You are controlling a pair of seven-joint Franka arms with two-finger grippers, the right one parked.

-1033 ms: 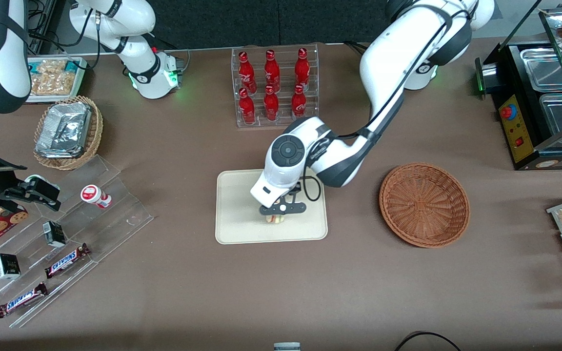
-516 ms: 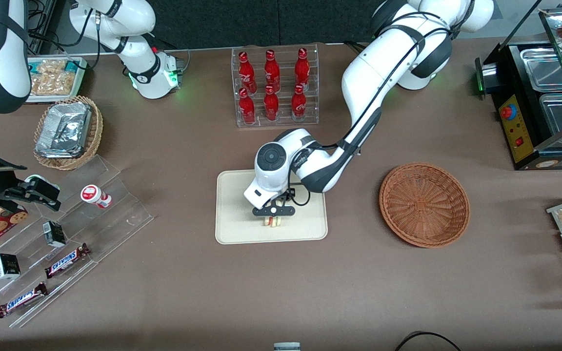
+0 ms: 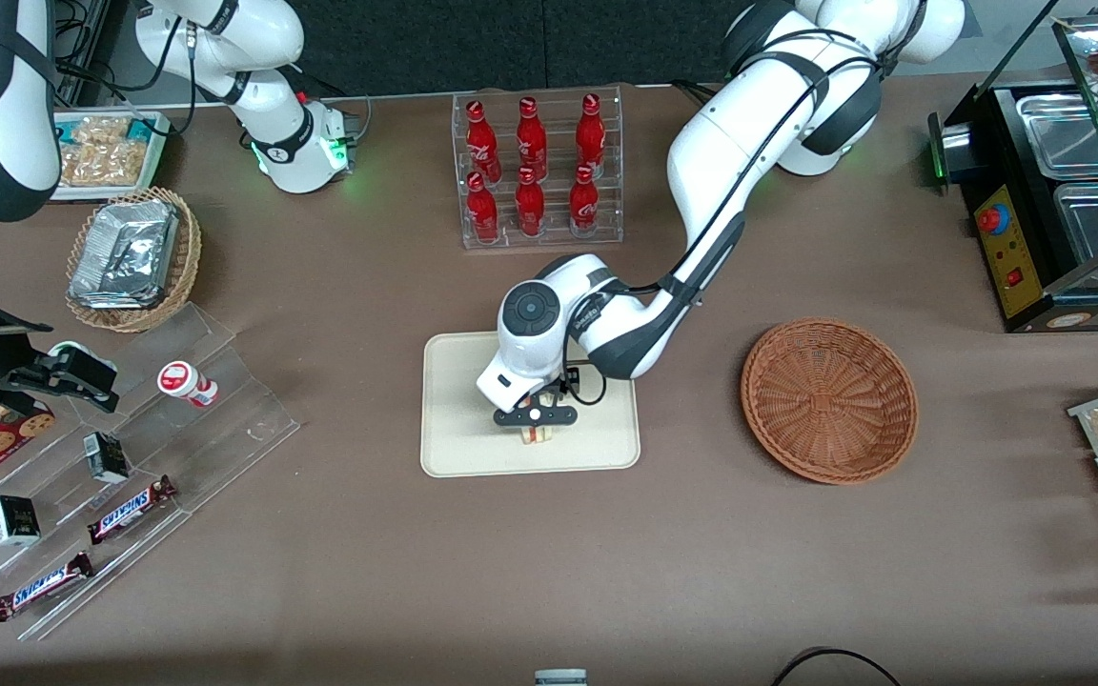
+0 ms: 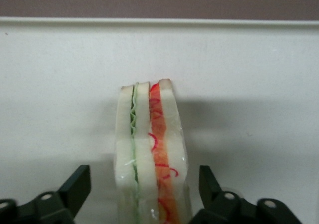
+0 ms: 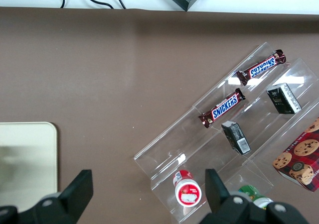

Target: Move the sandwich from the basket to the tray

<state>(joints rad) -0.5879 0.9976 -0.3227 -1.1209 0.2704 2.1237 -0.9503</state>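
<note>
The sandwich (image 3: pixel 537 435) stands on its edge on the cream tray (image 3: pixel 458 381), white bread with green and red filling layers (image 4: pixel 149 149). My left gripper (image 3: pixel 535 426) hangs straight over it, low above the tray (image 4: pixel 60 84). It is open: in the left wrist view the gripper (image 4: pixel 142 179) straddles the sandwich, and both of its black fingers (image 4: pixel 75 189) stand clear of the bread, with a gap on each side. The reddish-brown basket (image 3: pixel 830 400) holds nothing and sits beside the tray, toward the working arm's end.
An acrylic rack of red bottles (image 3: pixel 532 167) stands farther from the front camera than the tray. Stepped acrylic racks with candy bars (image 3: pixel 130 510) and a tan basket of foil packs (image 3: pixel 130 257) lie toward the parked arm's end. A black warmer (image 3: pixel 1054 191) stands at the working arm's end.
Over the last second the arm came down and shifted slightly toward the parked arm's end, bringing the sandwich lower onto the tray. Since half a second ago it has moved, mostly vertically.
</note>
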